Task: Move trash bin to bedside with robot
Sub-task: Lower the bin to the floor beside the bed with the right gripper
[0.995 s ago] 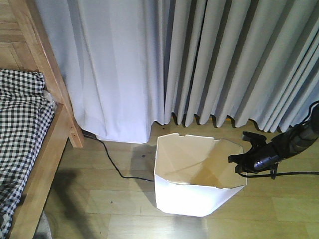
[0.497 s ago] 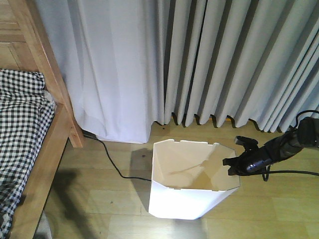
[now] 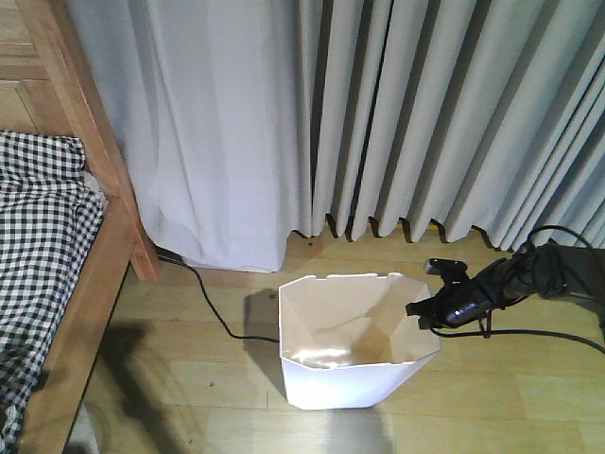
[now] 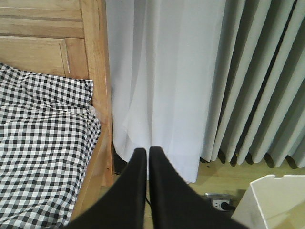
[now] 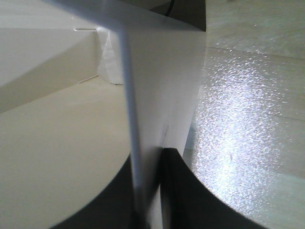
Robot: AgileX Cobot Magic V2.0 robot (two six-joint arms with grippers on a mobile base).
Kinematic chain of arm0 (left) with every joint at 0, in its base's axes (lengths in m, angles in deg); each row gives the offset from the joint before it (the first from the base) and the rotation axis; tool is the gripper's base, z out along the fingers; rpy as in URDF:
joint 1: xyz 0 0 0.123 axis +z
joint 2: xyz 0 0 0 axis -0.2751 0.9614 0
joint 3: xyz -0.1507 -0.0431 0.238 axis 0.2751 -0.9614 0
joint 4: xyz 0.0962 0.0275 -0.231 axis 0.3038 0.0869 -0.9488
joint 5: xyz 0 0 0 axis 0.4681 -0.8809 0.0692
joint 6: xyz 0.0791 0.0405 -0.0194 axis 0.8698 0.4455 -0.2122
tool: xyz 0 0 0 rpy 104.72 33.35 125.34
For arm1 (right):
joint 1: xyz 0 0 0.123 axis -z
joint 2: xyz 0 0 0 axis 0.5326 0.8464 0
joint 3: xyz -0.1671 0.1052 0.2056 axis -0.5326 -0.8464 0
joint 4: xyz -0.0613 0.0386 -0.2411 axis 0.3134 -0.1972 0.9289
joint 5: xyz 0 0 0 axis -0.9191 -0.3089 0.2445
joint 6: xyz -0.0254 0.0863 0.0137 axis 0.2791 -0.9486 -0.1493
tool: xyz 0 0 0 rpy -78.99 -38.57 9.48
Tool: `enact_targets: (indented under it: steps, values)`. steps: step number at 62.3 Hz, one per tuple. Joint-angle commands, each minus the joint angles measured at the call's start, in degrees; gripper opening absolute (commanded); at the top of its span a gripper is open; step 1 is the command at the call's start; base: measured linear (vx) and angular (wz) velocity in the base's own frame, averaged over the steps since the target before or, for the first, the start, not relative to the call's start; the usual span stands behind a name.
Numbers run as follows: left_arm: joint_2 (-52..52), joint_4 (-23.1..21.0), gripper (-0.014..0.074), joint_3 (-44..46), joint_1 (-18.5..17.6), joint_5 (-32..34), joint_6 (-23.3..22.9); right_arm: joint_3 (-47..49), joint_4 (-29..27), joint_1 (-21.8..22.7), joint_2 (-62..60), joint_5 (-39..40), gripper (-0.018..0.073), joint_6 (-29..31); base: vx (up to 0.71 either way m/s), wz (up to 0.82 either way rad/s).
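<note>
Right hand [image 3: 423,309] clamps the right rim of the bin [image 3: 340,383], which stands before the curtain [image 3: 378,113], well right of the bed [image 3: 66,284]. Left hand [image 4: 144,155] is closed, empty. Most of the move likely remains.

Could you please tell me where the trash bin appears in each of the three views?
Front: bin lower centre on the floor, right gripper at its right rim.
Left wrist: bottom right corner, only partly in frame.
Right wrist: fills left and centre, wall edge-on between the fingers.
Landmark: the bed post, left of the bin in the first two.
</note>
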Motion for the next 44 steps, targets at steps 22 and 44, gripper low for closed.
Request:
enact_targets:
  steps: [22, 44]
  values:
    - [0.32, -0.13, -0.0006, -0.19, -0.09, 4.02, -0.25, 4.66, -0.62, -0.65, -1.6, -7.09, 0.0016, -5.2, 0.0, 0.0]
    - [0.32, -0.13, -0.0006, -0.19, -0.09, 4.02, -0.25, 4.66, 0.49, -0.65, -1.6, -6.26, 0.0076, -5.2, 0.0, 0.0]
